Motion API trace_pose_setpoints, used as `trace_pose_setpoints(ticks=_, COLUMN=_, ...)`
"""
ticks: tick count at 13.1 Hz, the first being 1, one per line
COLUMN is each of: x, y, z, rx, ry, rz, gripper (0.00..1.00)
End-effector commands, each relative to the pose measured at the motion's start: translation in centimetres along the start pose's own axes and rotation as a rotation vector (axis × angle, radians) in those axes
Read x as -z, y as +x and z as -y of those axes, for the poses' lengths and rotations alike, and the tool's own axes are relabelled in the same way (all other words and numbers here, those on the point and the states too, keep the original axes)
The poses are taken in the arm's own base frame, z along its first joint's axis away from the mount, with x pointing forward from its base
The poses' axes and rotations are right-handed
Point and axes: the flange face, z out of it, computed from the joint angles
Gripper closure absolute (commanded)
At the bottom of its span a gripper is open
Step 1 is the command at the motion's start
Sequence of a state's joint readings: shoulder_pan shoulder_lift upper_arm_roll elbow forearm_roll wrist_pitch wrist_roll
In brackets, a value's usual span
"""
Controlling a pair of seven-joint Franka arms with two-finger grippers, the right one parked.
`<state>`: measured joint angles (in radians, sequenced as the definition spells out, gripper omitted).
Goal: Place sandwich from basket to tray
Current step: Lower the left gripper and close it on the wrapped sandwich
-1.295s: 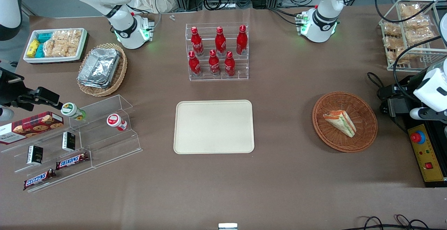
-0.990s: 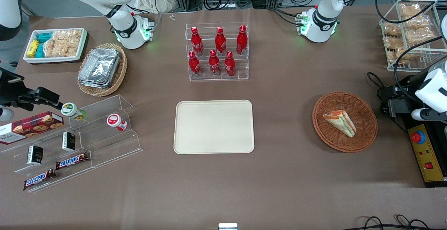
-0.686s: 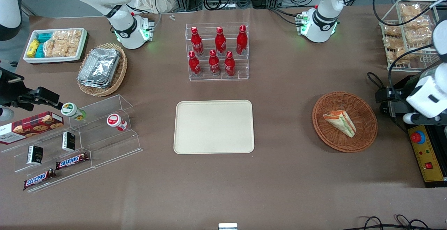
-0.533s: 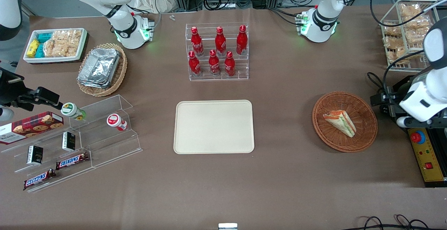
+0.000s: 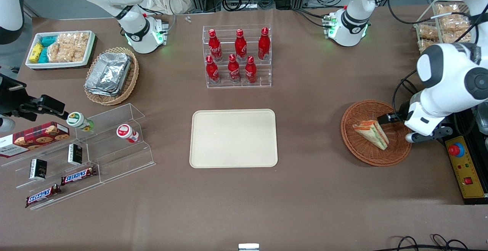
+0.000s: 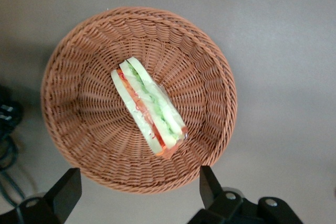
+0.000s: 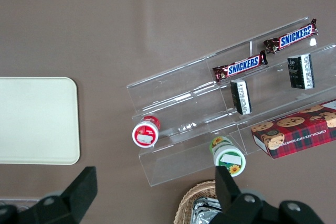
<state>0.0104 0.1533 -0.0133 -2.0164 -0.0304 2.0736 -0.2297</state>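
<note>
My gripper [image 6: 137, 195] hung above the basket's [image 5: 358, 150] rim, fingers [image 6: 64, 191] spread wide and holding nothing. The sandwich [image 5: 371, 133] lay in the basket, its long axis diagonal across the weave, filling edge facing up. The tray [image 5: 233, 138] sat well apart.

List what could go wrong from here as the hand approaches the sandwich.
The hand is open above the basket rim, off-centre from the sandwich. The sandwich lies diagonally, so the fingers may straddle it badly and squash or miss it. A low finger could also catch the wicker and drag the light basket.
</note>
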Motion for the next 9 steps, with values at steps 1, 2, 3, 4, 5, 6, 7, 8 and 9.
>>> trace_pose_setpoints(ticks=1, x=-3.1, y=0.4, z=-0.7, rx=0.126, ry=-0.015, rz=-0.003, gripper=0.00)
trace_pose_setpoints(ticks=2, x=-4.2, y=0.7, z=-0.8, rx=0.147, ry=-0.014, rz=0.001, gripper=0.00)
trace_pose_setpoints(ticks=3, x=-5.5, y=1.0, z=-0.9, rx=0.159, ry=-0.013, rz=0.003, gripper=0.00)
trace_pose_setpoints(ticks=4, x=-6.6, y=1.3, z=-0.9, rx=0.177, ry=-0.013, rz=0.001, gripper=0.00)
trace_pose_setpoints(ticks=5, x=-8.0, y=1.3, z=-0.8, rx=0.204, ry=-0.015, rz=-0.005, gripper=0.00)
trace_pose_setpoints(ticks=6, x=-9.4, y=1.2, z=-0.8, rx=0.212, ry=-0.017, rz=-0.016, gripper=0.00)
trace_pose_setpoints(ticks=7, x=-10.5, y=1.0, z=-0.6, rx=0.215, ry=-0.019, rz=-0.023, gripper=0.00)
trace_pose_setpoints(ticks=8, x=-11.3, y=0.7, z=-0.3, rx=0.218, ry=-0.020, rz=-0.033, gripper=0.00)
trace_pose_setpoints(ticks=9, x=-12.0, y=0.3, z=-0.1, rx=0.218, ry=-0.022, rz=-0.039, gripper=0.00)
